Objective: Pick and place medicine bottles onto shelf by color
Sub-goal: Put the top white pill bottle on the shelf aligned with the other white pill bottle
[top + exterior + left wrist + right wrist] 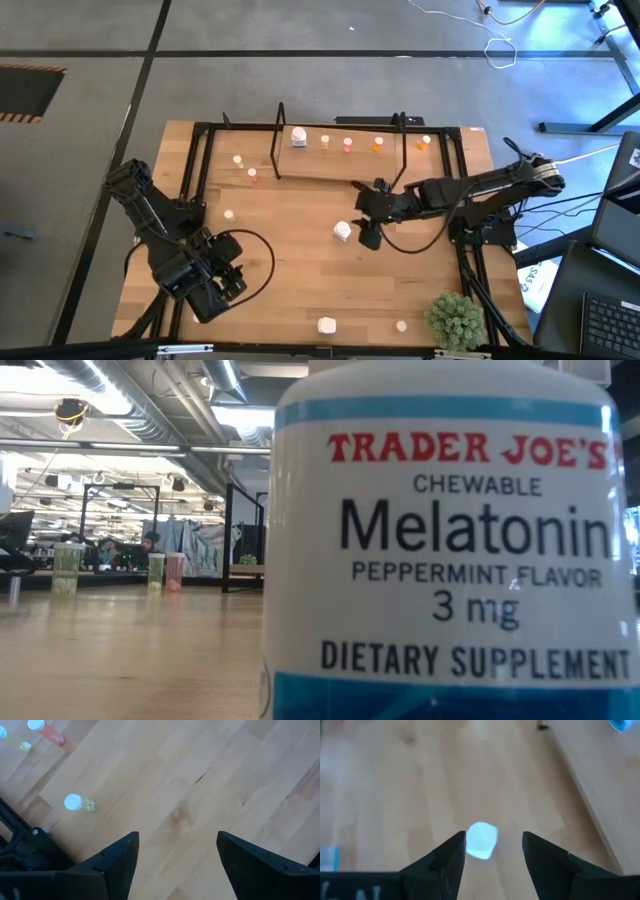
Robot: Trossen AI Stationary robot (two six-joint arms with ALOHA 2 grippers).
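A chunky white medicine bottle [342,231] stands on the wooden table near its middle. My right gripper [369,238] hovers open just to its right; in the right wrist view the bottle [481,840] shows ahead of the gap between the fingers [494,835], untouched. The shelf [340,165] stands at the far middle and bears a white bottle [298,137] and several small ones [347,144]. My left gripper [226,280] waits open over the near left, with bare wood between its fingers [177,837].
Small bottles stand loose at the left [238,159] [252,174] [229,214]. A white bottle [327,324] by the near edge fills the low view [450,540], and a small one [401,325] stands beside it. A green plant [455,318] sits at the near right corner.
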